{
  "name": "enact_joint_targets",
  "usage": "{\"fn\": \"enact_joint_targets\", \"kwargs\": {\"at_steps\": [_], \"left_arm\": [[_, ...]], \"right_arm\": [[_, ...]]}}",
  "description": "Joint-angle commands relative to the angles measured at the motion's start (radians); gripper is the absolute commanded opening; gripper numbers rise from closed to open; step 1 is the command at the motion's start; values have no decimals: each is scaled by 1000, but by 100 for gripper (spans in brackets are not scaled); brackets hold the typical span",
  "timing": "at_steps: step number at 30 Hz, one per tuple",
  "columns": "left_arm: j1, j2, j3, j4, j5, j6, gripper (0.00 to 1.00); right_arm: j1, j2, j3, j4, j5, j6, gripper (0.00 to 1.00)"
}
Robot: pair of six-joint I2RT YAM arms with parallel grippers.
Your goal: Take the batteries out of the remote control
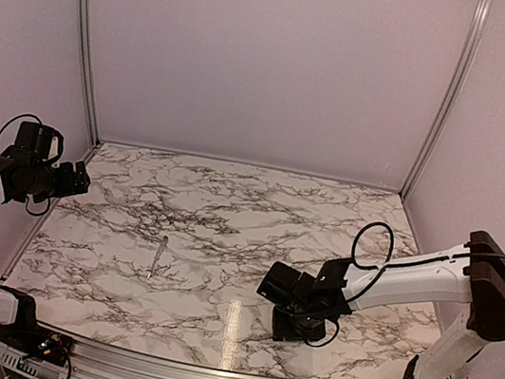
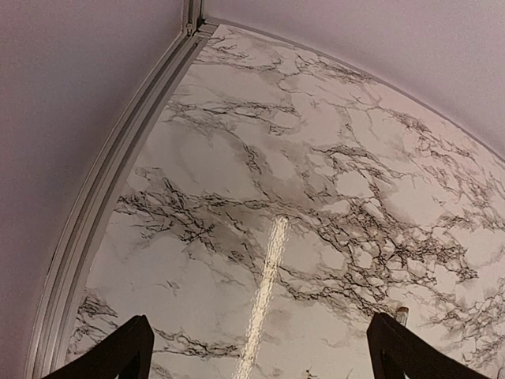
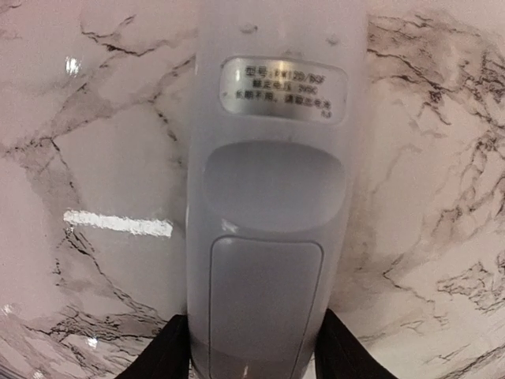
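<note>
Right of the silvery stick (image 1: 158, 256), the remote control (image 3: 268, 197) is clamped by the right tool (image 3: 252, 351), back upward. Light, stiff, slick plastic is judged, best gripped across its long edges. Left of the stick, the left tool (image 2: 264, 347) is held apart.

Soft, even light comes from overhead and gives the walls (image 1: 273, 58) a faint lilac cast. The glossy tabletop (image 1: 231, 205) throws back one narrow white streak (image 1: 231, 326) near its front edge; both wrist views catch such a streak too. Shadows on the tabletop are pale and loose-edged. The left wrist view bends the rail (image 2: 118, 181) along the tabletop's left edge into a curve. Close to the lens, the remote (image 3: 268, 237) looks soft, its silvery label (image 3: 280, 89) barely readable.
</note>
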Motion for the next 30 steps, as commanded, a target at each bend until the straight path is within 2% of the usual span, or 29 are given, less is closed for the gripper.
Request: {"fn": "enact_joint_targets", "kwargs": {"at_steps": [1,10,13,16,23,30], "left_arm": [[-3,-9,-10,8,-19,3,99],[-3,-17,-10,5,-22,-1,99],[-3,-18,-12,7,-21,0,99],[-3,-16,-12,7,-16,0,99],[-3,-10,-14,11,-4,0,99],[-3,8,-16,17,50,3,99]], "right_arm": [[10,72,-121,76,-28,89,51],[10,63,-181,134,-43,107,45],[11,60,-167,128,-42,83,30],[11,57,-136,98,-30,55,25],[10,46,-35,-11,43,-11,21],[10,46,60,-46,103,-100,21]]}}
